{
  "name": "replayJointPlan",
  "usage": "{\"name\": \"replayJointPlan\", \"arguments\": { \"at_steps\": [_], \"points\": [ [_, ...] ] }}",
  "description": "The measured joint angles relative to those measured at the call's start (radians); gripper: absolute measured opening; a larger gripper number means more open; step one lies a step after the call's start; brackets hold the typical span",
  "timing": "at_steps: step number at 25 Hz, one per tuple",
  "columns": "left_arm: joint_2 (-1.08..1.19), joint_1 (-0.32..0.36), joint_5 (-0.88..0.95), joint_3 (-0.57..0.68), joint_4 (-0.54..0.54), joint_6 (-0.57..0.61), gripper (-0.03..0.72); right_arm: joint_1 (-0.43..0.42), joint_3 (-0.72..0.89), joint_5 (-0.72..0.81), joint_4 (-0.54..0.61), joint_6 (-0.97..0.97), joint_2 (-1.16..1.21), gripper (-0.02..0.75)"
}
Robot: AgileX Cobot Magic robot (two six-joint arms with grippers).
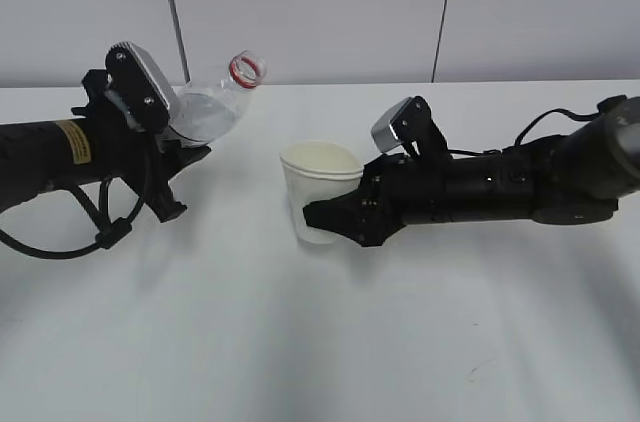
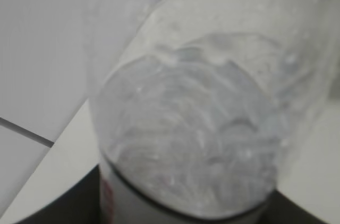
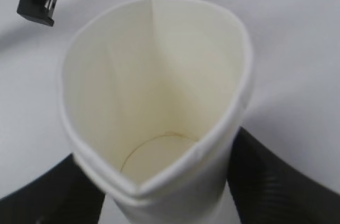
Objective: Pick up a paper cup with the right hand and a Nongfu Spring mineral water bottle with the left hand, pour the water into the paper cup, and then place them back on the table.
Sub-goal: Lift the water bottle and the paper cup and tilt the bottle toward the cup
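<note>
Paper cup [image 3: 159,107] fills the right wrist view. Rim squeezed out of round into a teardrop shape; seam visible on the inner wall; bottom looks dry, though a thin film could not be ruled out. Right hand [image 1: 335,217] is clamped on the cup, black fingers [image 3: 276,181] pressing its lower wall from both sides. In the exterior view the cup [image 1: 318,187] stands upright, near the middle of the table [image 1: 300,362].

Nongfu Spring mineral water bottle [image 1: 215,107] sits to the left of the cup and higher, well apart from it. It is tilted, open mouth with red neck ring pointing up and toward the cup. Left hand [image 1: 175,147] grips the bottle's lower body; yellow label and looped cable show on the arm behind it.

Left wrist view: bottle [image 2: 202,128] seen from below its shoulder, blurred. Water [image 2: 191,149] pooled in the lower part, surface rippled. A strip of red-and-white label at the bottom edge, dark fingers [image 2: 64,203] either side.

Beyond the cup, in the right wrist view, the red label and part of the left hand's black finger appear.
</note>
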Motion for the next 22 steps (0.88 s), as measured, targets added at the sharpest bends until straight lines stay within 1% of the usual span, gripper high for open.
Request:
{"name": "replayJointPlan", "arguments": {
  "at_steps": [2,8,13,16,22],
  "points": [
    [-0.005,0.0,0.004,0.0,0.0,0.032,0.325,0.006,-0.019,0.0,-0.01,0.017,0.0,0.496],
    [-0.006,0.0,0.007,0.0,-0.015,0.185,0.325,0.026,-0.066,0.002,-0.038,0.064,0.0,0.496],
    [-0.006,0.0,0.008,0.0,-0.028,0.245,0.325,0.058,-0.095,0.002,-0.064,0.09,0.0,0.496],
    [-0.006,0.0,0.008,0.0,-0.064,0.292,0.325,0.071,-0.107,0.006,-0.073,0.092,0.0,0.496],
    [-0.006,0.0,0.008,0.0,-0.122,0.415,0.324,0.073,-0.11,0.018,-0.087,0.094,0.0,0.496]
  ]
}}
